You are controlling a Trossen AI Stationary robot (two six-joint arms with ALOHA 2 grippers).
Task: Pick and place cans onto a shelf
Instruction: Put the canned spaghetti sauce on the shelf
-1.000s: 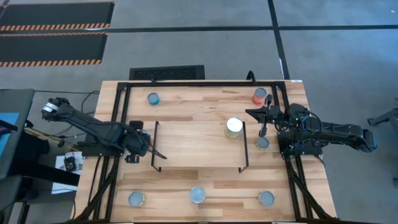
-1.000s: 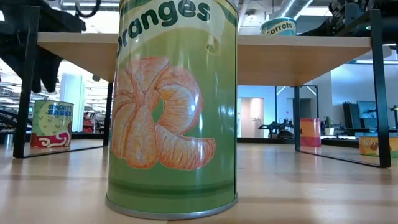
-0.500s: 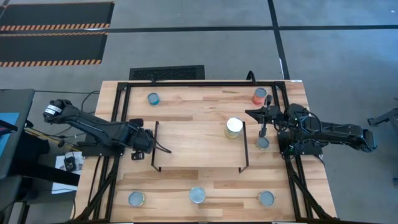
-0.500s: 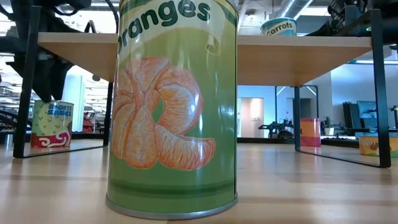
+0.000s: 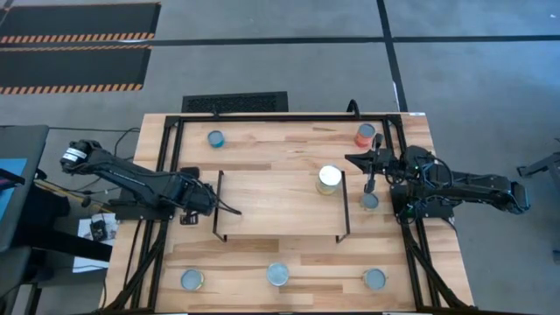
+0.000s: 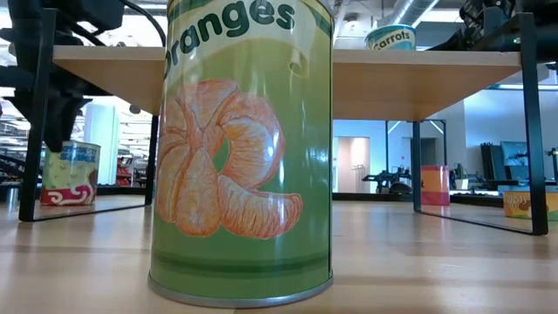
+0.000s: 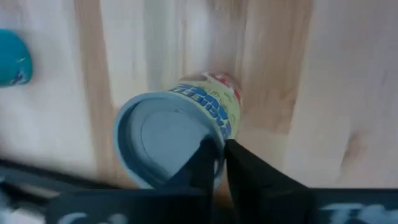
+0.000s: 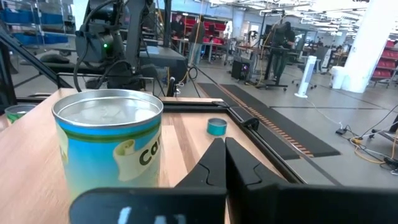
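My left gripper [image 5: 223, 208] is at the left end of the shelf [image 5: 280, 206]. Its shut fingers [image 7: 219, 148] point down over a can with a blue and yellow label [image 7: 177, 134]. That can stands on the table by the shelf's left leg [image 6: 70, 173] and is hidden in the high view. A blue carrots can [image 5: 329, 179] stands on the shelf [image 6: 418, 83], and my right gripper [image 5: 352, 158] is shut just to its right. In the right wrist view that can [image 8: 109, 149] is beside the shut fingers [image 8: 219, 149]. My left gripper has its shut fingertips at the top rim [image 7: 211, 134] of the blue and yellow can, coming from above. I cannot tell whether they touch it. The can stands with its base on the table.
Three cans stand along the table's near edge [image 5: 192, 280] [image 5: 277, 274] [image 5: 374, 279]; the middle one, an oranges can [image 6: 244, 148], fills the low view. A blue can [image 5: 215, 138] and a red can [image 5: 365, 135] stand at the far side. Another can [image 5: 369, 200] sits by the shelf's right end.
My left gripper has shut its fingers, which stood spread a second ago. It has also shifted a little at the shelf's left end, over the can. My right arm has kept still.
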